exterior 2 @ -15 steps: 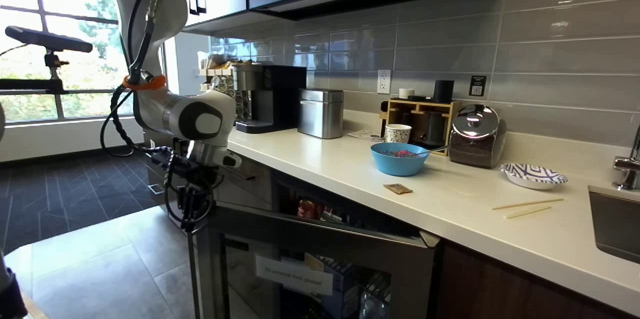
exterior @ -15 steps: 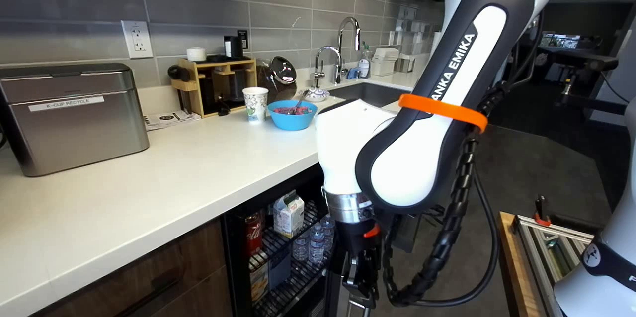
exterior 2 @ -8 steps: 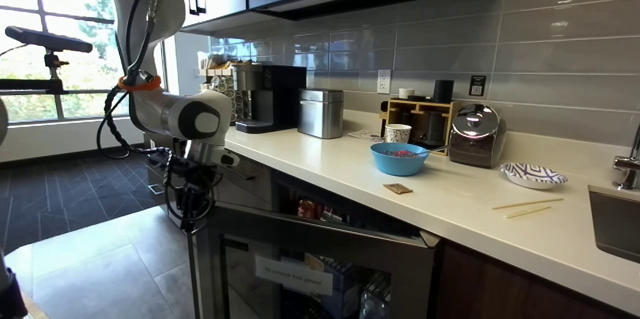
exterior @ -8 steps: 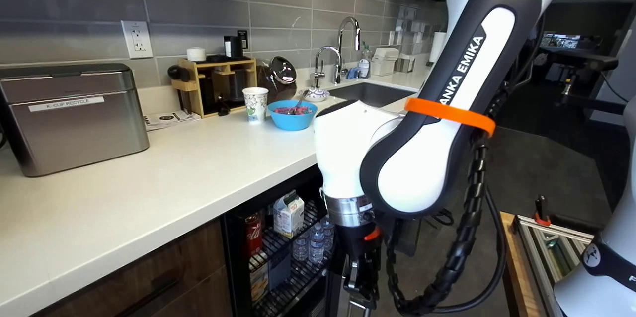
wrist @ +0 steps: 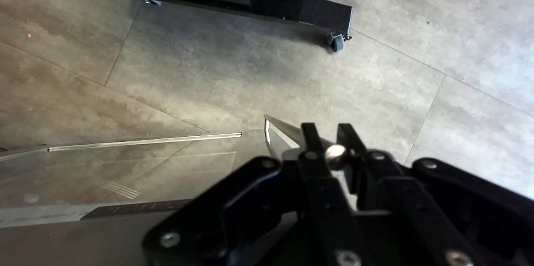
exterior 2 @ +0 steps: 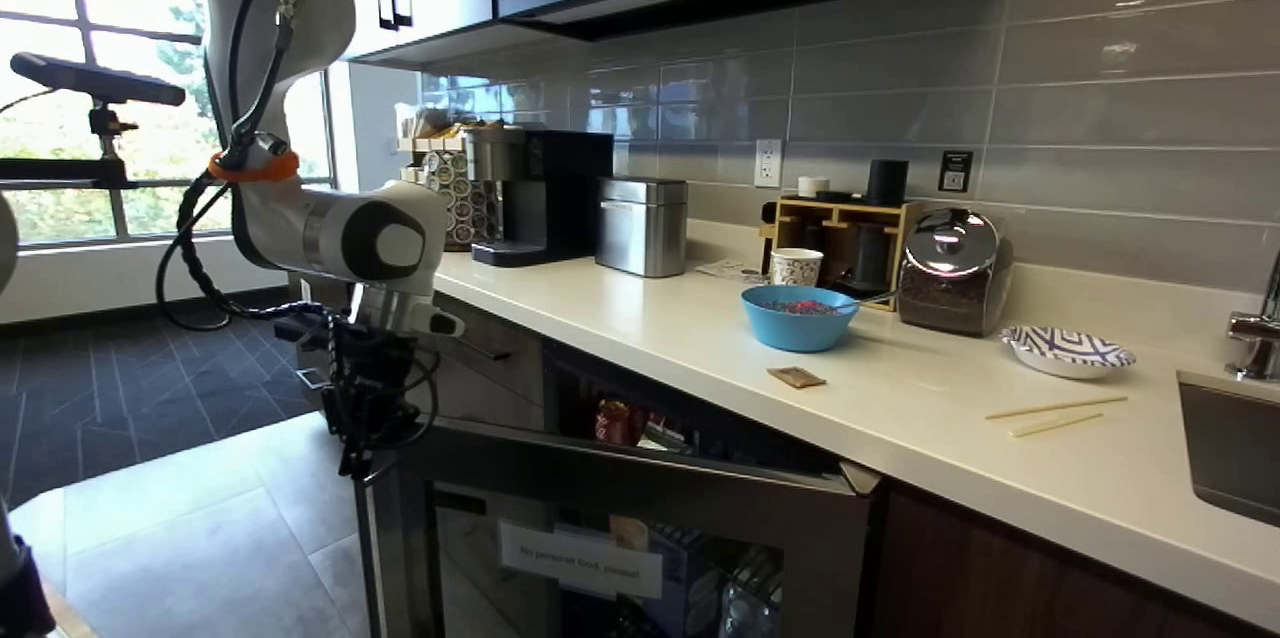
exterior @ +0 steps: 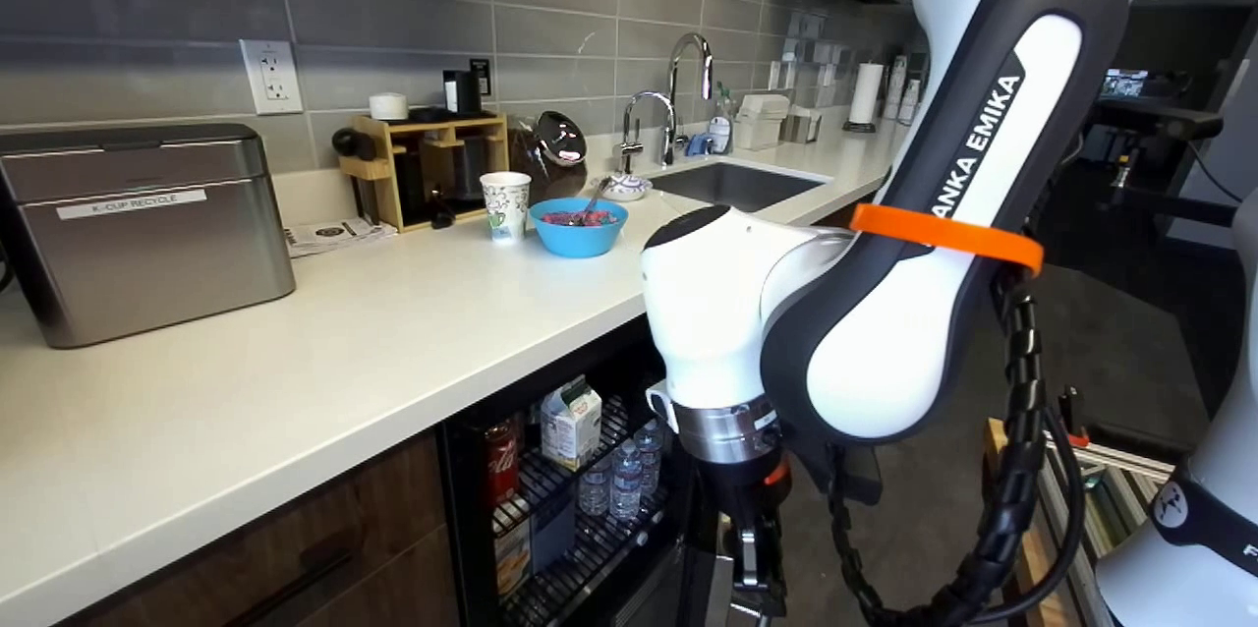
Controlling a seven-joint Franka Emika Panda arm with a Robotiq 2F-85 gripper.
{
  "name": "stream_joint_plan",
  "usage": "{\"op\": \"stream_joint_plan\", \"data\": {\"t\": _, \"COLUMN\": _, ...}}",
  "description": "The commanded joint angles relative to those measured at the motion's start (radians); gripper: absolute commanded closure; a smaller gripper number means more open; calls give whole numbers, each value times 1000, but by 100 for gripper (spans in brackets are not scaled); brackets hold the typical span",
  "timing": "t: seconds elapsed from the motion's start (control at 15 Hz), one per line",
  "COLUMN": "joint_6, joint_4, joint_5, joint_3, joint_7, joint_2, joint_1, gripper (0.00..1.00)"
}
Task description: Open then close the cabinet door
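Note:
The cabinet door (exterior 2: 640, 478), dark glass in a steel frame, stands partly open in an exterior view, angled out from under the counter. Its glass also shows at lower left in the wrist view (wrist: 175, 170). Its vertical steel bar handle (exterior 2: 368, 558) is at the door's free edge. In the wrist view the bar (wrist: 287, 129) runs between my fingers, with its round end visible. My gripper (wrist: 327, 128) points down and is shut around the handle's top. It also shows low in both exterior views (exterior: 757, 598) (exterior 2: 358, 463).
The open cabinet shows wire shelves (exterior: 580, 470) with a milk carton (exterior: 572, 423), a red can (exterior: 501, 460) and water bottles (exterior: 626, 480). The counter edge (exterior: 472, 381) overhangs it. A blue bowl (exterior 2: 798, 320) stands on the counter. A wheeled black base (wrist: 292, 9) is on the floor.
My gripper has moved away from the cabinet with the handle, leftward in one exterior view. The door has swung a little wider open. The arm has shifted outward.

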Motion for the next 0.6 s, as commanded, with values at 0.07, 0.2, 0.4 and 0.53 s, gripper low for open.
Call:
{"op": "stream_joint_plan", "data": {"t": 0.07, "joint_6": 3, "joint_4": -88, "joint_5": -2, "joint_3": -6, "joint_7": -141, "joint_2": -41, "joint_1": -34, "gripper": 97}}
{"op": "stream_joint_plan", "data": {"t": 0.2, "joint_6": 17, "joint_4": -112, "joint_5": 1, "joint_3": -5, "joint_7": -164, "joint_2": -54, "joint_1": -38, "gripper": 97}}
{"op": "stream_joint_plan", "data": {"t": 0.4, "joint_6": 32, "joint_4": -141, "joint_5": -7, "joint_3": -11, "joint_7": -172, "joint_2": -65, "joint_1": -39, "gripper": 97}}
{"op": "stream_joint_plan", "data": {"t": 0.53, "joint_6": 44, "joint_4": -158, "joint_5": -4, "joint_3": -10, "joint_7": -191, "joint_2": -72, "joint_1": -42, "gripper": 97}}
